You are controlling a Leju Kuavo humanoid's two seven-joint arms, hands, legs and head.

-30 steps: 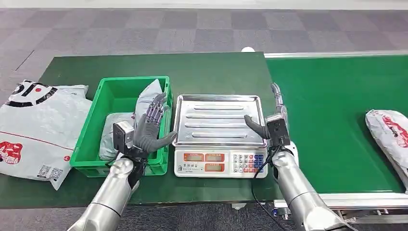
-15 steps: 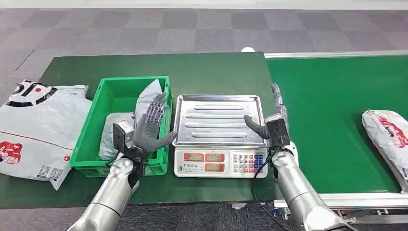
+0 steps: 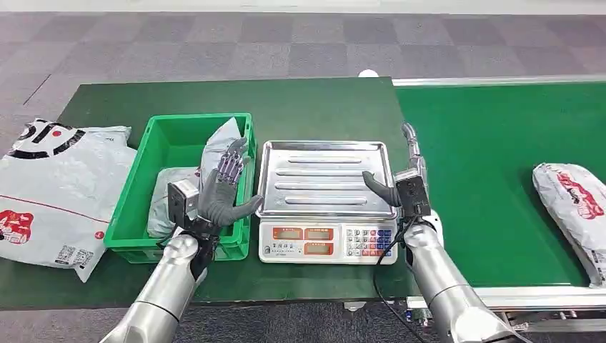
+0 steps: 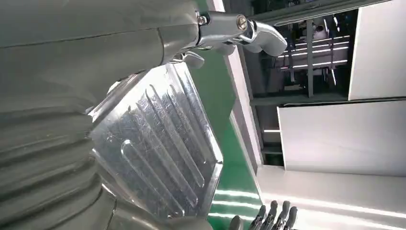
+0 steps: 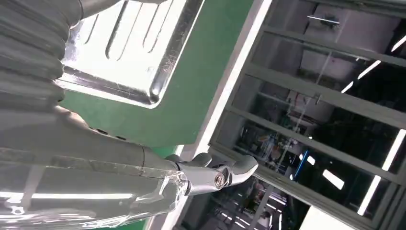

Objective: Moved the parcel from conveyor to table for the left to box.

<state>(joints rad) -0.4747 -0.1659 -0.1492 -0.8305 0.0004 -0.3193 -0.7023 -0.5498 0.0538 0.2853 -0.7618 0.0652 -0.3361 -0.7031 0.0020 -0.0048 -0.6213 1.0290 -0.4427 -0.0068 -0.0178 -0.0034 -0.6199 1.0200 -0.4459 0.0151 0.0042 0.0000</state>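
The parcel (image 3: 572,211) lay on the conveyor (image 3: 493,164) at the frame's right edge, not yet picked up. Both the left hand (image 3: 223,187) and right hand (image 3: 393,187) hovered spread and empty beside the scale tray (image 3: 325,179), mid-frame; the transfer was judged unstarted.

Grey carpet tiles (image 3: 214,43) in a two-tone checker cover the floor beyond the green-topped table (image 3: 300,100). Glazed partitions with grey frames (image 5: 330,96) (strip lights reflected in them) stand beside white wall panels (image 4: 344,139).
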